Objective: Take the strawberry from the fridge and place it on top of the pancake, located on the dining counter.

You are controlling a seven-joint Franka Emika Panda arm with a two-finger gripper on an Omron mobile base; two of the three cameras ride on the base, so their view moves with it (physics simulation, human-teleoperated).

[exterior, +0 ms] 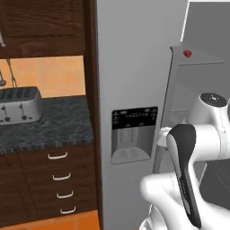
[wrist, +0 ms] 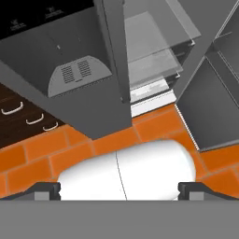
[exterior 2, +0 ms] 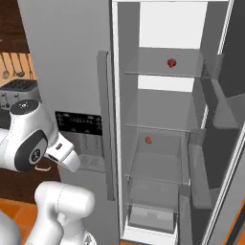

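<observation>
**Two fingertips spread wide, strawberry far above them**

Two small dark fingertips [wrist: 46, 189] stand at opposite edges of the hand view, so the gripper [wrist: 119, 189] is fully open and holds nothing. It points down at the orange tiled floor [wrist: 42, 154] in front of the fridge [exterior 2: 67, 52].

The strawberry [exterior 2: 172, 62] lies on the upper glass shelf [exterior 2: 158, 64] inside the open right compartment, well apart from the fingers; the left base view catches it as a red dot [exterior: 187, 53] past the door edge. A second small reddish item [exterior 2: 148, 140] sits below the middle shelf; it is too small to identify.

The arm's white links hide the fridge's lower left. The toaster [exterior: 18, 105] is cut off at the frame edge.

The fridge is smooth light grey, with a black-panelled dispenser [exterior: 134, 134] and a long vertical handle [exterior 2: 107, 124]. Shelves are translucent. The wall counter [exterior: 49, 123] has a dark speckled top over dark wood drawers [exterior: 58, 179] with curved pale handles.
</observation>
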